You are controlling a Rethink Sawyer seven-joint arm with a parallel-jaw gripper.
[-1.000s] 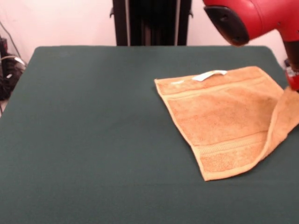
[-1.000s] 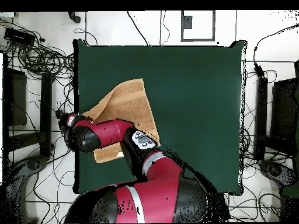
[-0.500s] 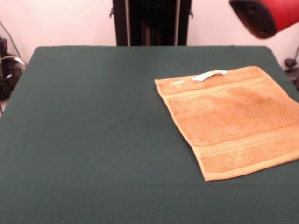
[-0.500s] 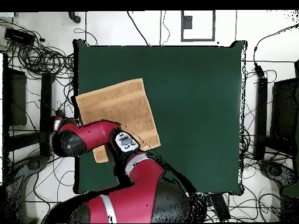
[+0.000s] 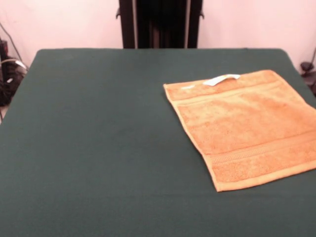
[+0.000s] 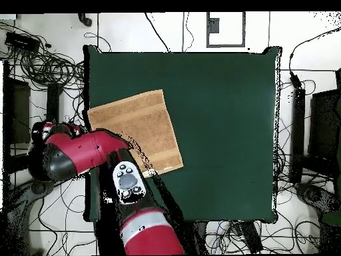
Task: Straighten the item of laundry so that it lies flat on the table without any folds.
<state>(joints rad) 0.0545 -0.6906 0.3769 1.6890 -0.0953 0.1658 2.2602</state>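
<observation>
The item of laundry (image 5: 242, 126), a tan-orange towel, lies spread flat on the right part of the green table (image 5: 98, 138), with a small white tag (image 5: 222, 79) at its far edge. Its right corner runs past the picture's edge. No arm shows in the front view. In the overhead view the towel (image 6: 136, 127) lies near the table's (image 6: 220, 120) left edge. The red arm (image 6: 80, 150) reaches out beyond that edge, covering the towel's lower left corner. The gripper (image 6: 41, 130) sits at the arm's end, off the table and away from the towel.
Tangled cables (image 6: 46, 67) lie on the floor left of the table, and dark equipment (image 6: 326, 127) stands to its right. In the front view, cables (image 5: 7, 74) show at the left edge.
One second ago the towel's right edge was lifted and folded over by the arm's end. It has been let go and lies flat; the arm has swung off the table.
</observation>
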